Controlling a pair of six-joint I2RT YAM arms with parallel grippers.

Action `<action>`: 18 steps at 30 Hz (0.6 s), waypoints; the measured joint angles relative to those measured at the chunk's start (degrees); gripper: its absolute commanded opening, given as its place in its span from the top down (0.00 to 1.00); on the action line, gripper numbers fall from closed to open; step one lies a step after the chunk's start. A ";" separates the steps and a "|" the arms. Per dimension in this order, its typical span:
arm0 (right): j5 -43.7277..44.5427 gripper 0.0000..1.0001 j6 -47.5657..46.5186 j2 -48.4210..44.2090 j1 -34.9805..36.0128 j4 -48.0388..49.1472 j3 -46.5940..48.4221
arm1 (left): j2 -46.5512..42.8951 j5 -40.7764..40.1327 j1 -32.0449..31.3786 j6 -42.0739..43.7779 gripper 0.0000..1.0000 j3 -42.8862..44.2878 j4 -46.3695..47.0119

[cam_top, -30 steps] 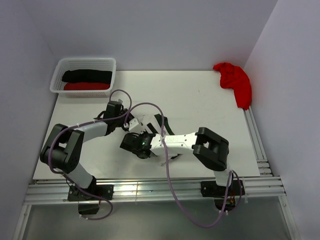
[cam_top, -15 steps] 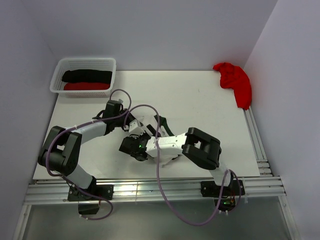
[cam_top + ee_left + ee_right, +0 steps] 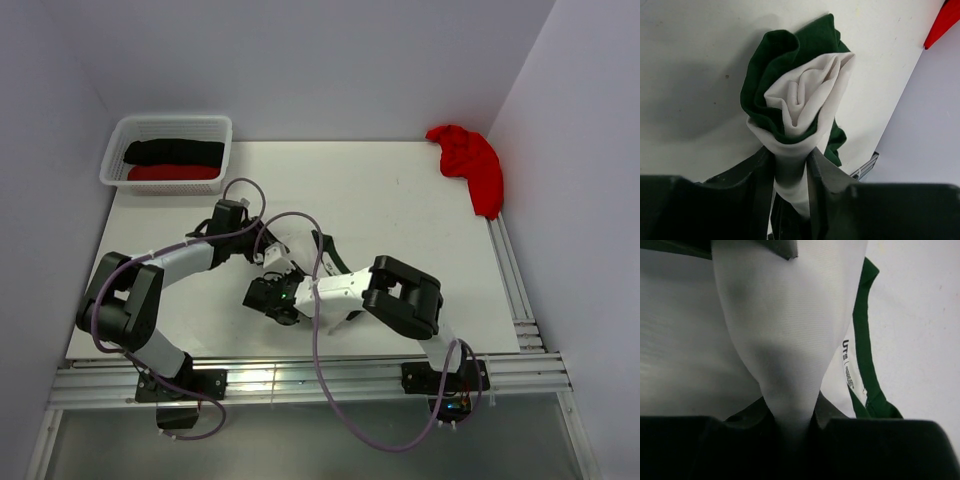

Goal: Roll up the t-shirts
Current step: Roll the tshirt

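A white t-shirt with dark green trim lies rolled up at the table's middle left, mostly covered by both arms. In the left wrist view its spiral end faces the camera, and my left gripper is shut on the white outer layer. From the near side, my right gripper is shut on a fold of the same shirt's white cloth, with the green collar and label beside it. In the top view the two grippers meet at the roll, left and right. A loose red t-shirt lies at the back right corner.
A white lattice basket stands at the back left, holding a black roll and a red roll. Metal rails run along the table's near and right edges. Walls close in on three sides.
My right gripper has gone from open to shut on the white cloth, and its arm has drawn left and nearer. The left gripper keeps its hold on the roll's end.
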 measured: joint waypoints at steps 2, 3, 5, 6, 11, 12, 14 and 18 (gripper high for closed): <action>-2.25 1.00 -0.52 -1.46 -0.13 0.52 -1.18 | 0.00 0.00 -0.04 0.72 0.52 0.24 -1.09; -3.72 1.00 -0.83 -2.29 -0.33 0.79 -1.77 | 0.00 -0.02 -0.04 1.14 0.48 0.42 -1.70; -7.56 1.00 -1.62 -4.57 -0.98 1.84 -3.32 | 0.00 -0.02 -0.02 1.55 0.36 0.70 -2.27; -10.54 1.00 -2.03 -6.12 -1.57 2.86 -4.59 | 0.00 -0.02 0.02 1.99 0.33 0.87 -2.29; -24.11 1.00 -3.58 -13.51 -6.51 8.44 -10.93 | -0.85 -0.26 0.55 3.96 0.19 2.23 -4.15; -27.67 1.00 -3.93 -15.19 -8.22 10.10 -12.59 | -1.25 -0.28 0.87 4.55 0.19 2.75 -4.85; -33.03 1.00 -4.42 -17.53 -10.58 12.52 -14.99 | -2.05 -0.31 1.55 5.75 0.18 3.91 -5.86; -46.90 1.00 -4.74 -21.73 -16.90 18.80 -20.68 | -3.91 -0.50 2.67 7.69 0.18 5.75 -6.78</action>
